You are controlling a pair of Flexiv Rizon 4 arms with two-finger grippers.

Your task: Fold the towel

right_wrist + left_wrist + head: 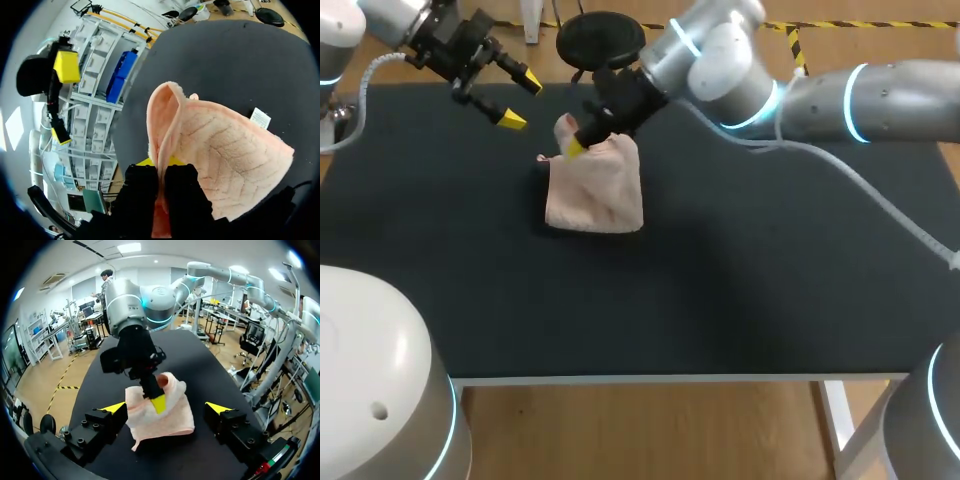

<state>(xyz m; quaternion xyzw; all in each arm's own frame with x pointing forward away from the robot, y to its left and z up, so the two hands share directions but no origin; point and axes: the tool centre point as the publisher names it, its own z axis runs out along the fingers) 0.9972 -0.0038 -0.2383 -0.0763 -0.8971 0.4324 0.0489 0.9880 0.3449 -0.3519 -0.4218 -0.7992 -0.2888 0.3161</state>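
A pink towel (595, 190) lies folded on the black table (740, 290), left of the middle and toward the far edge. My right gripper (575, 148) comes down on its far left corner and is shut on a raised fold of the cloth; in the right wrist view the towel (225, 150) edge stands up between the two fingers of that gripper (160, 162). My left gripper (521, 100) hovers open, above and to the left of the towel, holding nothing. In the left wrist view the towel (167, 422) lies ahead of its spread fingers (115, 407), with the right gripper (158, 403) on it.
A white label (260, 118) sticks out of the towel's edge. My right arm (820, 95) stretches across the far side of the table. A white robot base (370, 380) stands at the near left corner.
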